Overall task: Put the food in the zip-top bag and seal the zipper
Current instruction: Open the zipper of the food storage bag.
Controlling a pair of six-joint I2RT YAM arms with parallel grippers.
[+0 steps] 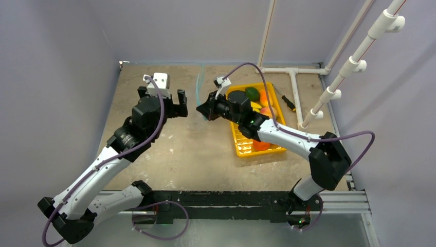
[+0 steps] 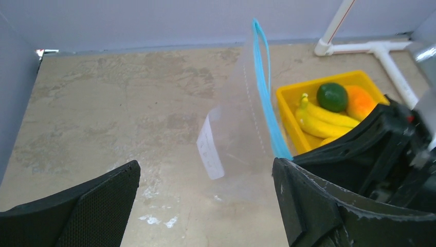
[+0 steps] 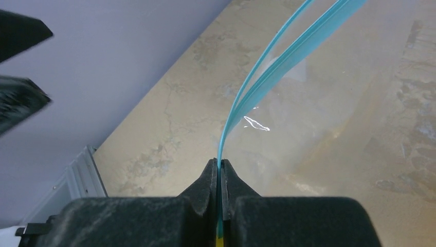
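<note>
Clear floppy zip-top bag (image 2: 234,139), white label (image 2: 210,149), teal zipper (image 3: 267,87) parted, upright over bench (image 2: 118,103) beside fruit-filled yellow tray (image 2: 288,96). Right hand (image 3: 220,172) clenched on zipper end. Left hand (image 2: 205,177) released, wide.

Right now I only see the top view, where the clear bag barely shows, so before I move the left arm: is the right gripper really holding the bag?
Observer: Yes. The right gripper is shut on the zipper, whose teal strip rises out of its fingertips.
Operator: Is the mouth open?
Observer: Barely. The zipper's two strips part just above the grip.
Operator: What is in front of the left gripper?
Observer: The bag hangs ahead of the open left gripper. I cannot tell whether it touches a finger.
</note>
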